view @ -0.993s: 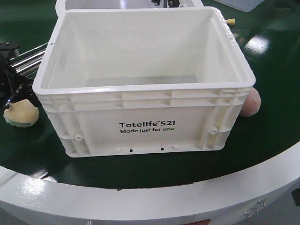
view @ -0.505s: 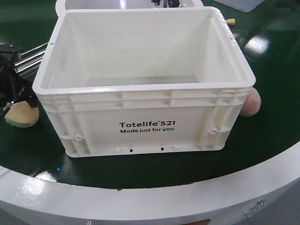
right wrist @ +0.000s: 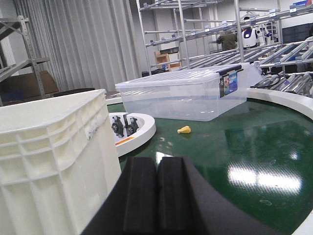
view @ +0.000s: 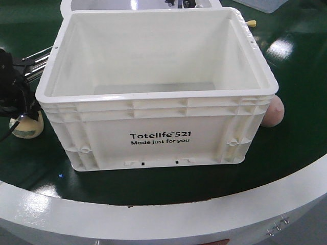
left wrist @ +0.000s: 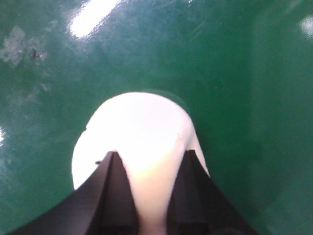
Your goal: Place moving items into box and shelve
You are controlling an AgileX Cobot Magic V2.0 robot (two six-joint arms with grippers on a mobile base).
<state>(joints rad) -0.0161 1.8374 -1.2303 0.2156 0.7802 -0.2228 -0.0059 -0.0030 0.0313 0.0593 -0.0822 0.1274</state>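
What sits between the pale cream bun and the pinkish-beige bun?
The large white plastic crate separates the pale cream bun from the pinkish-beige bun, shown in the front-facing view.

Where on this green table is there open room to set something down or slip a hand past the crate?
Bare green runs in front of the crate, up to the white rim, and right of the pink bun. The crate's floor is bare too. The left side is crowded: the left pincer grips the cream bun beside the crate wall.

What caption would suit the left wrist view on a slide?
Left hand clamps the cream bun, green table surface behind.
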